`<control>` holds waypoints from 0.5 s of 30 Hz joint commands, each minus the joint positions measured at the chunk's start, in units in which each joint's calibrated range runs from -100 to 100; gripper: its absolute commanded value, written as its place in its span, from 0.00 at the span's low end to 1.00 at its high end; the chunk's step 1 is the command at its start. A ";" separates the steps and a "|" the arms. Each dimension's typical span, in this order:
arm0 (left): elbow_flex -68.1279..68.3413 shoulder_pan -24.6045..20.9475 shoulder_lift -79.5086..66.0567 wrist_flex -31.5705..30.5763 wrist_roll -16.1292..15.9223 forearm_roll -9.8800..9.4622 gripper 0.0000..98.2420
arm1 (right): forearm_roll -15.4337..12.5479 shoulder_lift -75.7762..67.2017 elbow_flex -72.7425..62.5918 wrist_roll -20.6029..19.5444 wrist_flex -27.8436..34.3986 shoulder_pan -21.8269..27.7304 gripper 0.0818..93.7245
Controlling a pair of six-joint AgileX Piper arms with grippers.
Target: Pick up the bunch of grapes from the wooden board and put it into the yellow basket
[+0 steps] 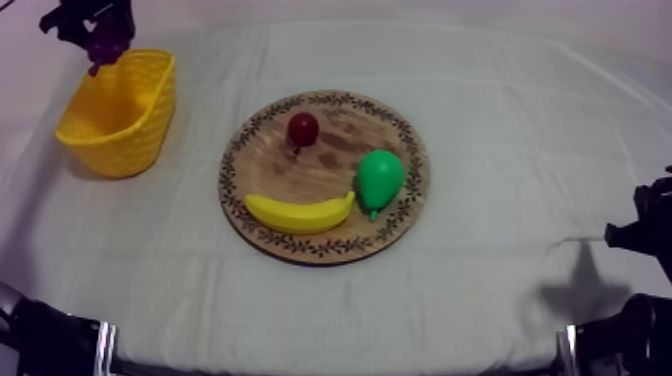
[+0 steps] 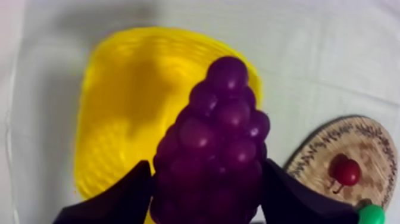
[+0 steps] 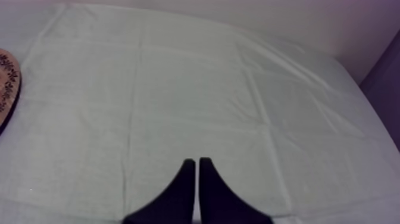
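Observation:
My left gripper [image 1: 100,50] hangs above the far rim of the yellow basket [image 1: 120,115] at the table's left, shut on the bunch of purple grapes [image 2: 214,149]. In the left wrist view the grapes sit between my two black fingers [image 2: 119,199], right over the basket's open inside [image 2: 131,107]. The round wooden board [image 1: 325,175] lies mid-table. My right gripper [image 3: 197,164] hangs well above the table's right side, shut on nothing, its fingers together as a narrow wedge over bare cloth.
On the board lie a banana [image 1: 300,212], a green pear [image 1: 380,178] and a small red fruit [image 1: 303,128]. The board's edge [image 3: 7,83] shows beside the cloth in the right wrist view. Open cloth stretches around the board.

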 commanded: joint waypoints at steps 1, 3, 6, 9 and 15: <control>0.12 -1.14 0.38 0.09 -0.04 -0.26 0.64 | -0.01 -0.02 -0.05 0.02 -0.03 0.00 0.00; 0.38 -1.63 1.05 0.14 -0.08 -0.41 0.64 | -0.01 -0.02 -0.05 0.02 -0.03 0.00 0.00; 0.72 -2.01 2.67 -0.13 -0.11 -0.59 0.64 | -0.01 -0.02 -0.05 0.02 -0.03 0.00 0.00; 1.22 -2.11 4.83 -0.97 -0.05 -0.67 0.65 | -0.01 -0.02 -0.05 0.02 -0.03 0.00 0.00; 2.25 -2.15 9.67 -3.01 0.43 -0.70 0.71 | -0.01 -0.02 -0.05 0.02 -0.03 0.00 0.00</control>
